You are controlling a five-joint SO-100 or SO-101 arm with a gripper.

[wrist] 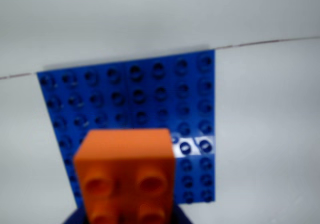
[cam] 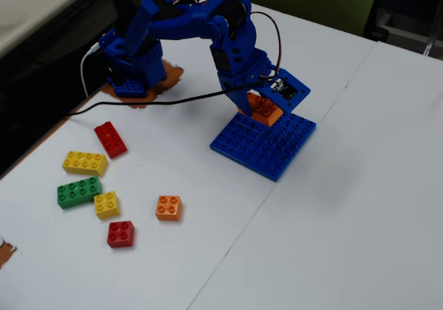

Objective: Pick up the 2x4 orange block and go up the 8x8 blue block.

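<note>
The 2x4 orange block (wrist: 125,171) is held end-on in my gripper (wrist: 125,218), whose blue jaws show at the bottom edge on either side of it. In the fixed view my gripper (cam: 261,108) is shut on the orange block (cam: 263,109) and holds it tilted over the far left corner of the 8x8 blue block (cam: 270,147). I cannot tell whether the block touches the plate. In the wrist view the blue baseplate (wrist: 150,94) lies flat on the white table behind and under the orange block.
In the fixed view loose bricks lie at the left: red 2x4 (cam: 111,138), yellow 2x4 (cam: 84,162), green 2x4 (cam: 79,192), yellow 2x2 (cam: 106,204), orange 2x2 (cam: 168,207), red 2x2 (cam: 120,234). The arm base (cam: 131,68) stands at the back left near the table edge.
</note>
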